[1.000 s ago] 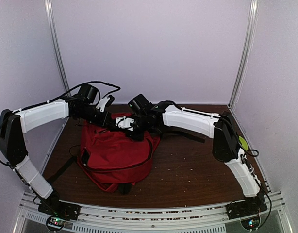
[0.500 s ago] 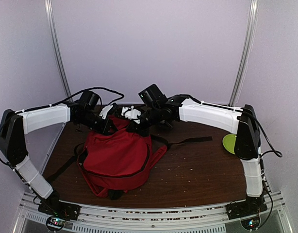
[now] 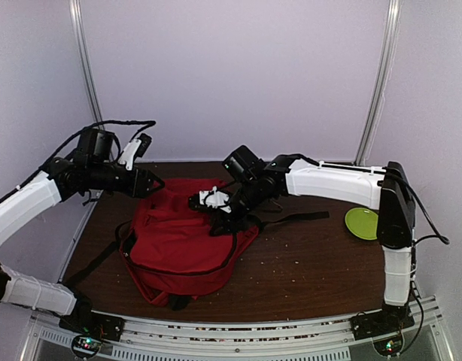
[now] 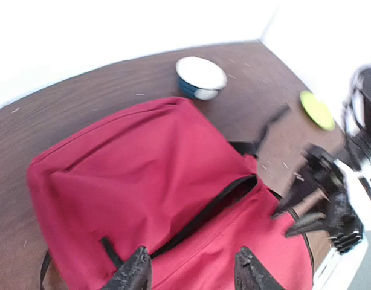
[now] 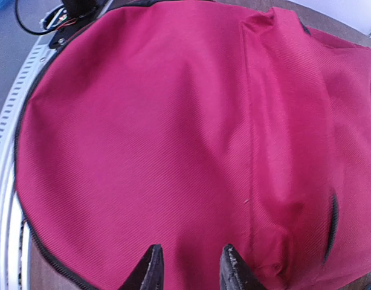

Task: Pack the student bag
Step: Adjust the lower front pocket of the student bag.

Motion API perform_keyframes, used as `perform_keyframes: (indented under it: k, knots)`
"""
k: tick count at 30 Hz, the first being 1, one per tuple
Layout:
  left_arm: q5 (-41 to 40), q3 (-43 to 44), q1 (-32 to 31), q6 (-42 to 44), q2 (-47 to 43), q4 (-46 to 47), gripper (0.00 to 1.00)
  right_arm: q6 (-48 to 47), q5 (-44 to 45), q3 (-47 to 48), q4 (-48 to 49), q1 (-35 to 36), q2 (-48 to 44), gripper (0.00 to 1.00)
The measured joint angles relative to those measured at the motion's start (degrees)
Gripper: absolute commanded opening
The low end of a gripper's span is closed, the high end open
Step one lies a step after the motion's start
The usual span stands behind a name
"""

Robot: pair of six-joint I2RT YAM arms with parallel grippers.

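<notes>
The student bag point(image 3: 178, 241), a big soft red backpack with black straps, lies slumped on the dark table. In the left wrist view its dark zip slit point(image 4: 217, 204) runs across the red fabric point(image 4: 137, 169). My left gripper point(image 3: 153, 183) hangs over the bag's far left corner, open point(image 4: 191, 273), with nothing between its fingers. My right gripper point(image 3: 198, 201) hovers just above the bag's upper middle. Its jaws point(image 5: 190, 269) stand apart over plain red cloth point(image 5: 173, 133), holding nothing.
A green plate point(image 3: 362, 222) lies at the right of the table, also seen as a green plate point(image 4: 316, 110) from the left wrist. A white and blue bowl point(image 4: 200, 76) stands behind the bag. A black strap point(image 3: 295, 218) trails right from the bag.
Both grippers opened and let go of the bag's top edge. The bag sank flat. The left arm pulled back up and to the left, and the right gripper rose slightly over the bag.
</notes>
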Motion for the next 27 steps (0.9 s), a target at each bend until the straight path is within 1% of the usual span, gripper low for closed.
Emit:
perform_keyframes:
  k: [4,8,11,16,20,25,27]
  knots:
    - [-5.73,-4.66,1.99,-6.93,-2.05,1.18,0.49,0.90,-0.44,-2.19,-1.25,0.00,-2.80,0.36]
    - [-6.43,-10.03,4.72,-12.96,2.21,2.49,0.48,2.82,-0.28,-1.92,-0.61,0.00,-3.78,0.37]
    - [-5.75,-10.58,6.01,-16.81,6.43,2.99,0.49,4.04,-0.20,-1.31,-0.59,0.00,-3.72,0.37]
    - [-2.32,-12.70,7.45,-22.51,7.43,7.80,0.50,5.77,-0.33,-0.79,0.09,0.00,-3.72,0.37]
    - [1.11,-13.75,8.41,-26.18,9.62,13.09,0.47,6.75,-0.63,-0.79,0.22,0.00,-3.69,0.38]
    - [3.65,-15.04,9.75,-30.16,12.33,18.05,0.28,7.85,-1.44,-0.79,0.37,0.00,-3.61,0.38]
    - [4.37,-15.06,10.19,-31.30,12.74,19.37,0.19,8.22,-1.68,-0.79,0.46,0.00,-3.61,0.38]
